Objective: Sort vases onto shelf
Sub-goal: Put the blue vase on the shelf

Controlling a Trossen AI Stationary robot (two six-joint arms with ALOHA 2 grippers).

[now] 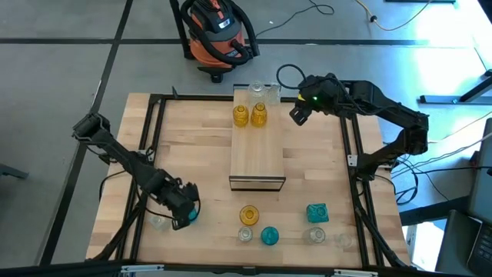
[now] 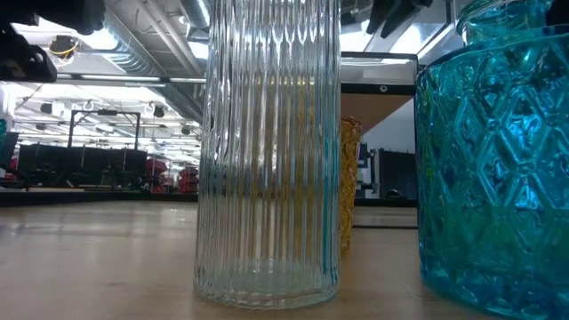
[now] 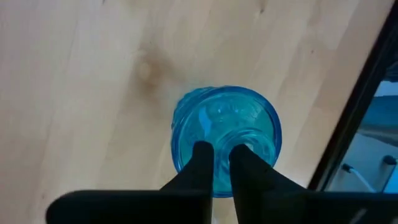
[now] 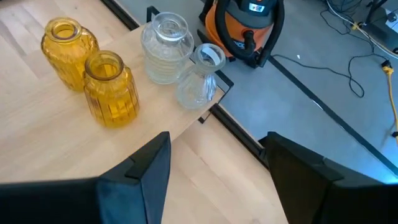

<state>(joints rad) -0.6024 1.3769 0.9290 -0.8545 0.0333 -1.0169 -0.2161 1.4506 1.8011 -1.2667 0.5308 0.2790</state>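
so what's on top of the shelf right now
Four vases stand at the far end of the shelf: two amber vases and two clear vases. The rest of its top is bare wood.

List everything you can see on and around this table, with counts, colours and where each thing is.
table: one, light wood, black frame
shelf: one, light wood, table's centre
amber vases: three; two on the shelf, one on the table at the near edge
clear vases: at least five; two at the shelf's far end, the rest along the near edge
teal vases: three; two on the table near the front, one at the left arm
vacuum cleaner: one, orange and black, on the floor beyond the table
left pincer: dark, shut on a teal vase
right pincer: dark, open, beside the shelf's far end
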